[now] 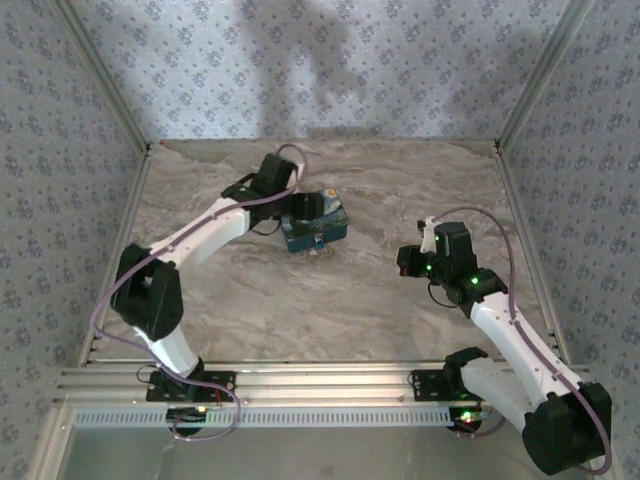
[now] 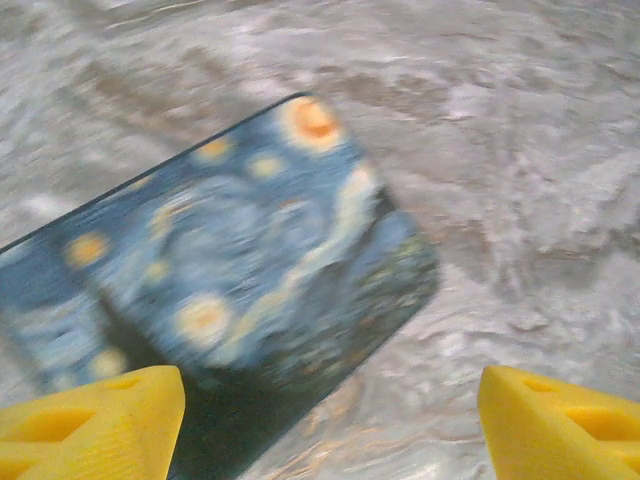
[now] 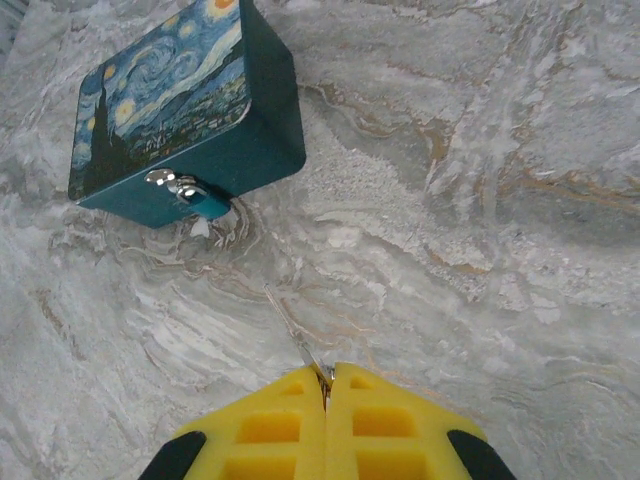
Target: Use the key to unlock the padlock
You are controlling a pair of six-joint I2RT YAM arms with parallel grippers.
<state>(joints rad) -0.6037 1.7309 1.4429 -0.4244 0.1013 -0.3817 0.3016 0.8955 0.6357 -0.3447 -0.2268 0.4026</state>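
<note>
The tiny bluish padlock (image 3: 208, 204) hangs from a silver hasp (image 3: 164, 181) on the front wall of a box (image 3: 170, 95) printed with blue and yellow swirls. My right gripper (image 3: 326, 372) is shut on the thin metal key (image 3: 300, 342). The key's blade sticks out ahead of the yellow fingertips toward the padlock, well short of it. My left gripper (image 2: 330, 430) is open and hovers over the near corner of the box (image 2: 230, 270), its yellow fingers (image 2: 90, 420) wide apart and holding nothing. From above, the left gripper (image 1: 300, 208) is at the box (image 1: 318, 225) and the right gripper (image 1: 408, 262) is off to its right.
The box rests on a marbled grey tabletop (image 1: 300, 300) enclosed by patterned walls (image 1: 60, 150) at the back and on both sides. An aluminium rail (image 1: 320, 385) runs along the near edge by the arm bases.
</note>
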